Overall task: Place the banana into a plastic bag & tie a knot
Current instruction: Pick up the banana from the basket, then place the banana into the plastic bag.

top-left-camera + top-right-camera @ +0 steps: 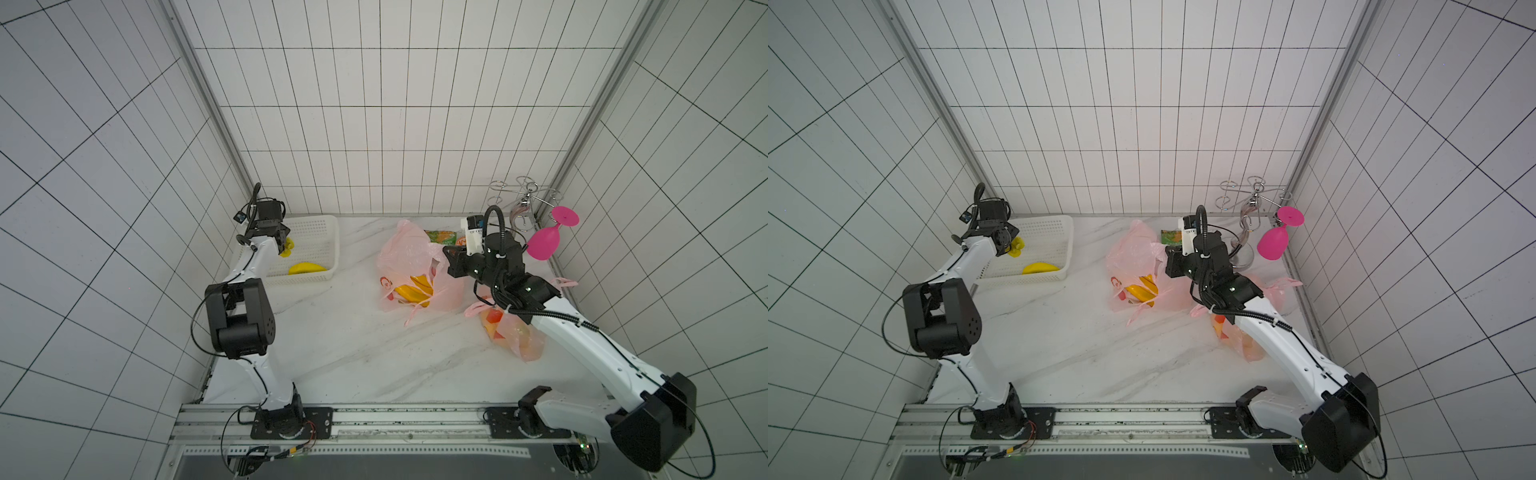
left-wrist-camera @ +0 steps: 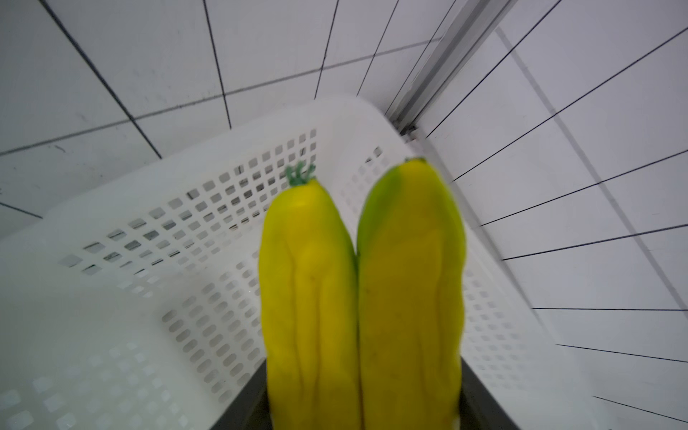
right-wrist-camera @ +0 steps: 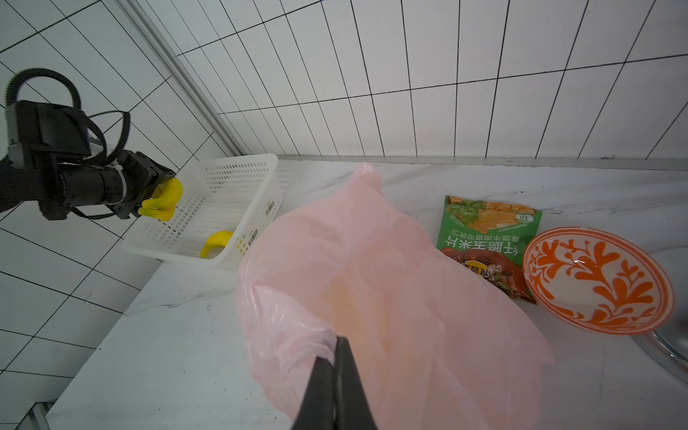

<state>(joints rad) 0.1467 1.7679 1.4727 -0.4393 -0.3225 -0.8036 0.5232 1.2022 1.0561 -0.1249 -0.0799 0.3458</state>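
**Visitor:** Which claw has the fruit?

**Me:** My left gripper [image 3: 154, 197]. Its two fingers are pinching a banana bunch [image 2: 409, 298]. My left wrist camera shows two yellow fruits side by side, greenish at the tips, with a dark finger on either flank.

**Visitor:** Where is that in a top view?

**Me:** Left of centre, over the left end of the white basket [image 1: 322, 227], which sits in the table's far left corner. My right wrist camera shows the bunch up above the basket's rim. A single banana [image 1: 306, 268] lies inside the basket, near its front wall.

**Visitor:** And your other claw?

**Me:** My right gripper [image 3: 337, 353] is pressed together on a fold at the edge of the pink plastic bag [image 3: 391, 298]. The film bunches up right at my fingertips.

**Visitor:** Where does the bag lie?

**Me:** On the marble table [image 1: 353, 353], near the centre in both top views and well apart from the basket. Yellow fruit [image 1: 415, 289] shows through its lower part.

**Visitor:** What else is around?

**Me:** A second pink bag [image 1: 521, 336] lies partly under my right arm with something orange inside. A green snack packet [image 3: 487, 238] lies beside the first bag, and an orange-patterned bowl [image 3: 599, 279] touches the packet. At the right, a pink glass [image 1: 544, 241] hangs upside down from a wire rack [image 1: 528, 195].
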